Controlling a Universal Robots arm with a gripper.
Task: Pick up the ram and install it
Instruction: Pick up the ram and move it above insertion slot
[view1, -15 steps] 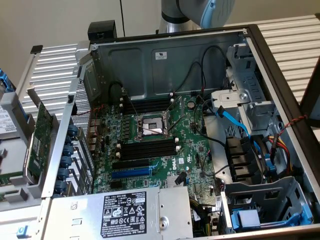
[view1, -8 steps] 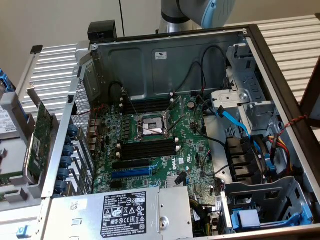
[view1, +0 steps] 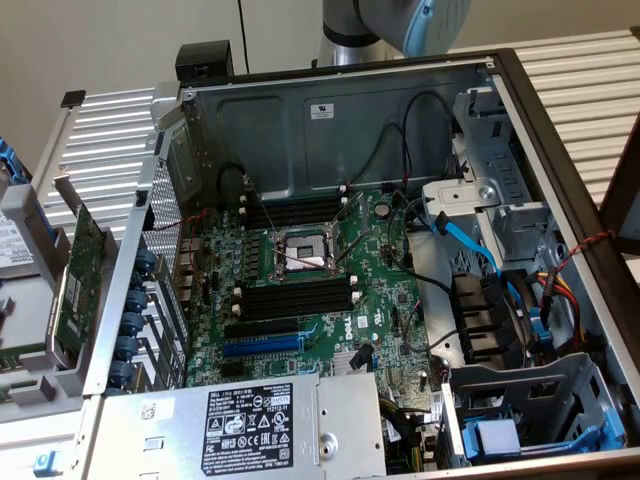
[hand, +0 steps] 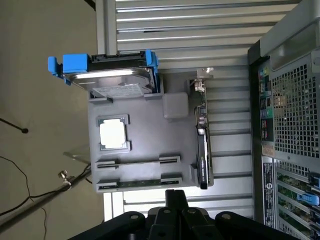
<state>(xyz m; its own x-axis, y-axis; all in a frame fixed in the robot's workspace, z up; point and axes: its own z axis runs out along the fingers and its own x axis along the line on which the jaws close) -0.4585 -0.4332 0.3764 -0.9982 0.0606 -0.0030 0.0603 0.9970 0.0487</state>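
The gripper (hand: 176, 194) hangs with its black fingers clenched together, nothing visibly between them. Its tips are well above the grey tray (hand: 145, 112), not yet down at the ram (hand: 135, 184).

The ram stands on its long edge in the tray's outermost slot, along the edge closest to the gripper, a thin green strip running the length of that slot. A second slot (hand: 137, 161) lies parallel to it, one step further into the tray. Near the tray's middle a square processor chip (hand: 112, 134) sits in its recess. At the opposite edge a hard drive (hand: 112, 80) rests in a blue carrier. Along a side edge an expansion card (hand: 201, 145) stands on edge.

In the exterior view the arm (view1: 400, 20) rises behind the open computer case (view1: 330, 120). Inside, the green motherboard (view1: 385, 300) shows two banks of black memory slots (view1: 295, 297) with white end clips, one on each side of the processor socket (view1: 300, 255).
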